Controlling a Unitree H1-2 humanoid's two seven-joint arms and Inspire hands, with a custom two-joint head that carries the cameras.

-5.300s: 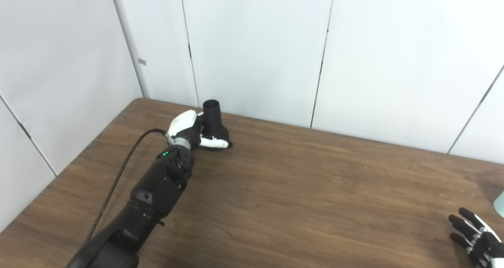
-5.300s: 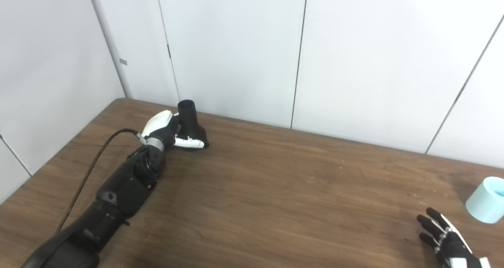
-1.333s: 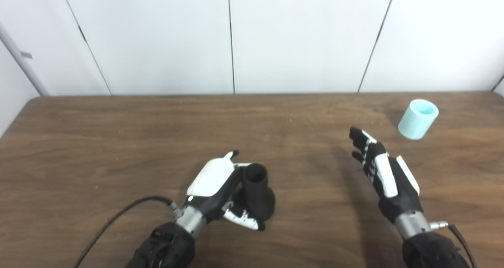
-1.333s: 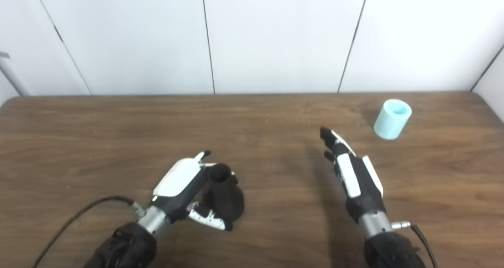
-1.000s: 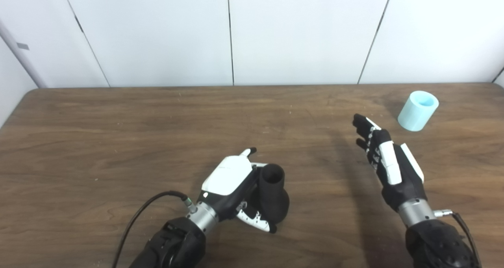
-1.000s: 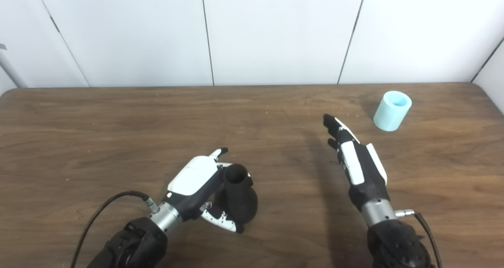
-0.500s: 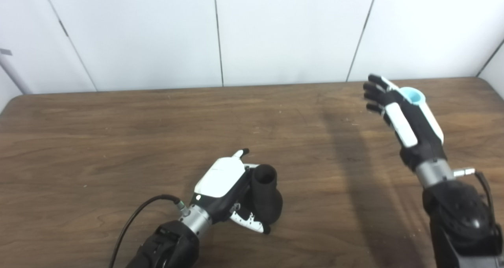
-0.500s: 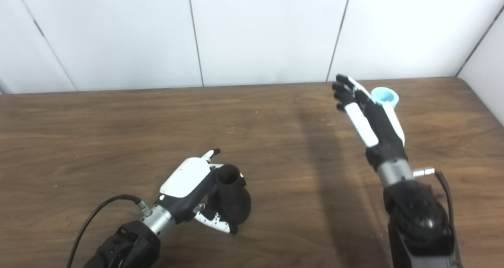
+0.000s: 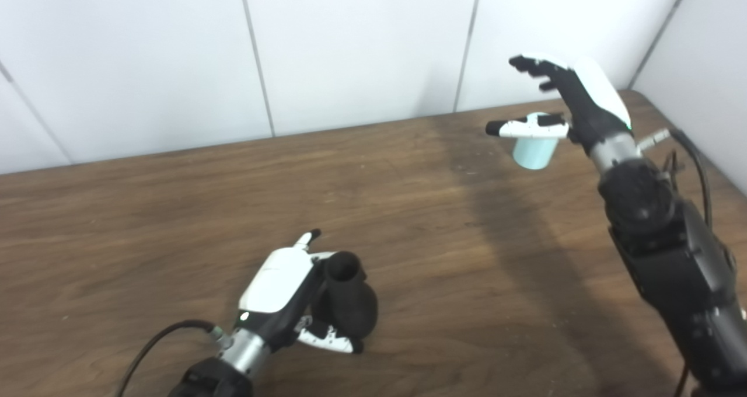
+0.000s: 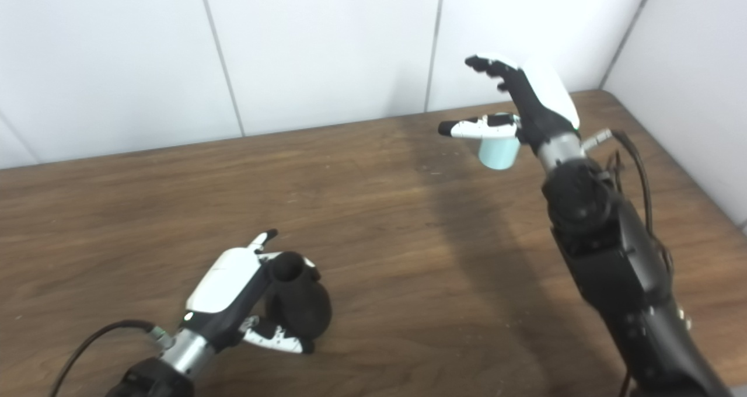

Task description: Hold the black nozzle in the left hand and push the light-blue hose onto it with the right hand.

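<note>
Step in hand: you are on the reach for the hose; the nozzle half of the job looks settled, the fitting has not begun.
Left hand: your left hand (image 9: 284,289) sits at the lower left of the frame, fingers wrapped round the black nozzle (image 9: 345,296) and grasping it.
Nozzle: it stands on its wide base on the wooden table (image 9: 146,210), open narrow neck pointing up and a little toward the wall.
Right hand: your right hand (image 9: 575,96) is raised at the upper right of the frame, released and holding nothing, fingers spread and arched above, thumb stretched out to the left.
Light-blue hose: the light-blue hose (image 9: 532,149) is a short cylinder standing near the table's far right corner, just under your thumb; the thumb crosses its top in both views, so you cannot tell whether they touch.
Gap: hose and nozzle are well apart, upper right against lower left.
Next move, as a judgement: lower the right hand so the fingers come down behind the hose and the thumb in front, then close round its wall.
What it calls for: grip the side, not the open end, since that end has to slide over the nozzle neck.
After that: carry it down and left, line its bore up with the neck, and keep the left hand firm against the push.
Risk: a light cylinder standing upright could tip or roll if a finger knocks it first.
</note>
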